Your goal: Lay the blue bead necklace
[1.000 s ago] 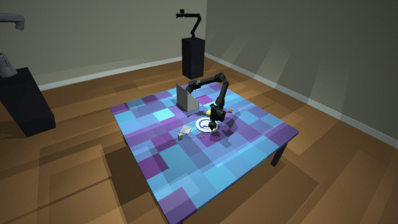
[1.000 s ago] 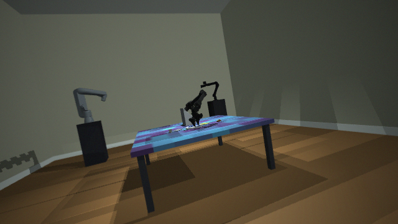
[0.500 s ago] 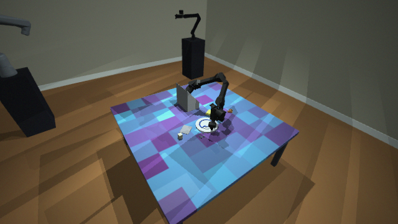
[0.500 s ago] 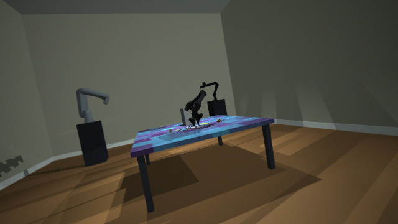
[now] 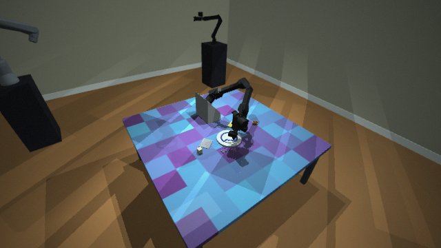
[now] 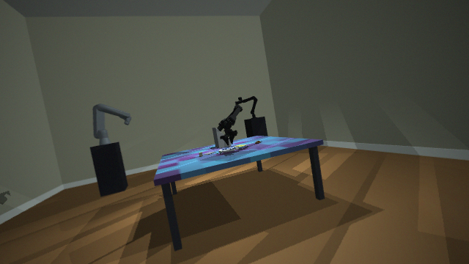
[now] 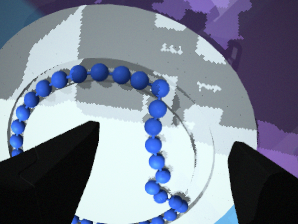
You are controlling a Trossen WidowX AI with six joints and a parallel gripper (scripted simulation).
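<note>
Over at the counter [image 5: 193, 172] [image 6: 234, 161], the hand [image 5: 233, 135] [image 6: 229, 144] [image 7: 166, 141] hangs above the board [image 5: 220, 142] [image 6: 224, 152] [image 7: 240, 90], fingers spread, gripping nothing; the necklace [image 5: 224, 135] [image 7: 99, 72] lies on it, curving along the groove at one side, then cutting inward in a kinked line
</note>
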